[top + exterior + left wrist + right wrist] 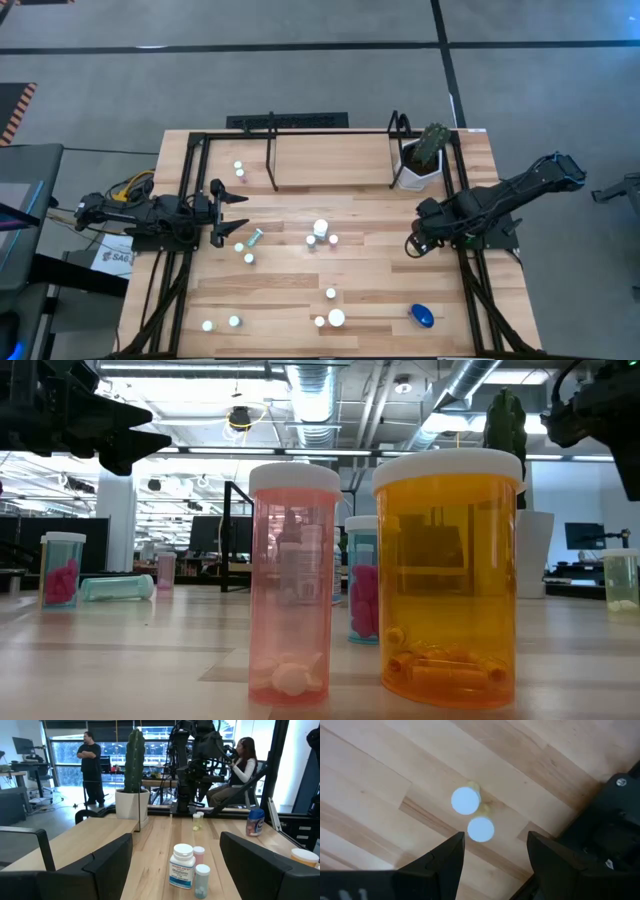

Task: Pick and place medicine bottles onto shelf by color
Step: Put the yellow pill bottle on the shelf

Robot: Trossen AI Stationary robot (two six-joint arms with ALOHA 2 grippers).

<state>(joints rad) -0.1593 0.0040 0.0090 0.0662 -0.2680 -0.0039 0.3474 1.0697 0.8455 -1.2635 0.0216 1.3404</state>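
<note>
High view: my left gripper (232,214) sits nearest the lying teal bottle (252,238), long axis pointing diagonally away from the fingers; shelf (330,150) at the far edge.

Right wrist: my right gripper (495,851) hangs over two upright bottles (473,814), jaws apart, empty.

Left wrist: left jaws wide, empty.

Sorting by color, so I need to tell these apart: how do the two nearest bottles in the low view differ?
The pink bottle is narrower than the orange bottle beside it. The pink bottle holds a few pale round tablets at its bottom; the orange bottle holds small orange, capsule-like pieces. The pink bottle's cap sits lower than the orange bottle's cap. Both stand upright on the wooden table, are translucent, nearly empty and white-capped.
</note>
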